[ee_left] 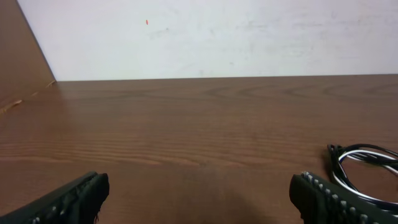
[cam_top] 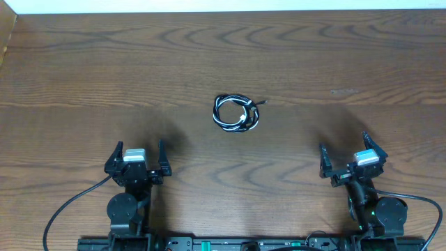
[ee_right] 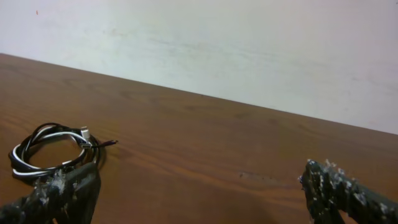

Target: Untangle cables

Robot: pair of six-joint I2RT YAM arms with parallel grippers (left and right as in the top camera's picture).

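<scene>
The cables point(cam_top: 220, 118) lie as one small tangled coil of black and white strands on the wooden table point(cam_top: 223, 56), a little behind its middle. My left gripper point(cam_top: 139, 143) stands open near the front left, well short of the coil. The right gripper point(cam_top: 343, 141) is open at the front right, also apart from it. In the left wrist view the cables point(ee_left: 364, 149) show at the far right, beyond the open left gripper point(ee_left: 200, 183). In the right wrist view the cables point(ee_right: 81, 132) lie at the left, partly behind one finger of the open right gripper point(ee_right: 199, 173).
A pale wall runs along the table's far edge. A wooden side panel point(ee_left: 18, 56) rises at the far left. Thick black arm cords point(cam_top: 70, 206) trail off both arm bases at the front edge.
</scene>
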